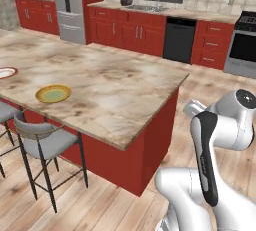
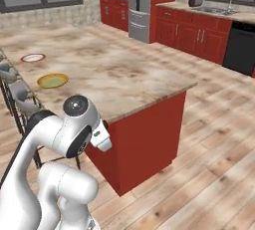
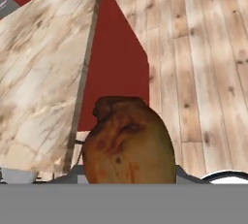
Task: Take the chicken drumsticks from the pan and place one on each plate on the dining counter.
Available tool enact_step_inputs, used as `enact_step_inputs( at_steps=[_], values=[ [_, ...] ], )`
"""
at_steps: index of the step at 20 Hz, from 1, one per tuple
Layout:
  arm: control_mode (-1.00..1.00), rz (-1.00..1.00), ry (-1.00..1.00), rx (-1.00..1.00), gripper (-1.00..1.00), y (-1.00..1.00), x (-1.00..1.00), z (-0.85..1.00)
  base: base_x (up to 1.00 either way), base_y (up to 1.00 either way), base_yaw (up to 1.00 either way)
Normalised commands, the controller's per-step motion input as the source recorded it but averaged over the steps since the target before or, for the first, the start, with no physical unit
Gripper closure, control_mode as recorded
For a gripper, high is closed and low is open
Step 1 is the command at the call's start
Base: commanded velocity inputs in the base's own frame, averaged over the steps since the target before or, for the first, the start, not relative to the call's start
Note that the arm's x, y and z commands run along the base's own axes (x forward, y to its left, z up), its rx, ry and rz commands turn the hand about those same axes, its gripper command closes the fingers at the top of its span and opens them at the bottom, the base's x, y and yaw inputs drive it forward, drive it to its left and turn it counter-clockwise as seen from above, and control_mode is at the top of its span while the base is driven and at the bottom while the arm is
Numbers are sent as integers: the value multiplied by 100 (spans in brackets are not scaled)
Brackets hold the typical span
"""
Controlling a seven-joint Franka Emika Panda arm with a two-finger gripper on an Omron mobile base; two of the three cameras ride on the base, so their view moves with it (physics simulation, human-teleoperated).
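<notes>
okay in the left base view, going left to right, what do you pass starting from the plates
White plate with the red rim → yellow plate → bare stretch of the dining counter → the robot's white arm.

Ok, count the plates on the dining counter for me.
2. The yellow plate sits near the stool-side edge of the dining counter; the red-rimmed white plate lies farther along that same side. Neither holds a drumstick.
</notes>
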Motion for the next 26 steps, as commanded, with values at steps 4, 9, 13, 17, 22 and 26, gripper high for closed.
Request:
enact_step_inputs(
  at_steps=[4, 9, 13, 17, 22, 26],
  values=[
    [100, 0, 0, 0, 100, 0, 0, 0, 9, 100, -46],
    [100, 0, 0, 0, 100, 0, 0, 0, 1, 100, -31],
    [100, 0, 0, 0, 100, 0, 0, 0, 0, 100, -26],
    [100, 0, 0, 0, 100, 0, 0, 0, 0, 100, -28],
    [100, 0, 0, 0, 100, 0, 0, 0, 0, 100, -31],
    [100, 0, 0, 0, 100, 0, 0, 0, 0, 100, -32]
  ],
)
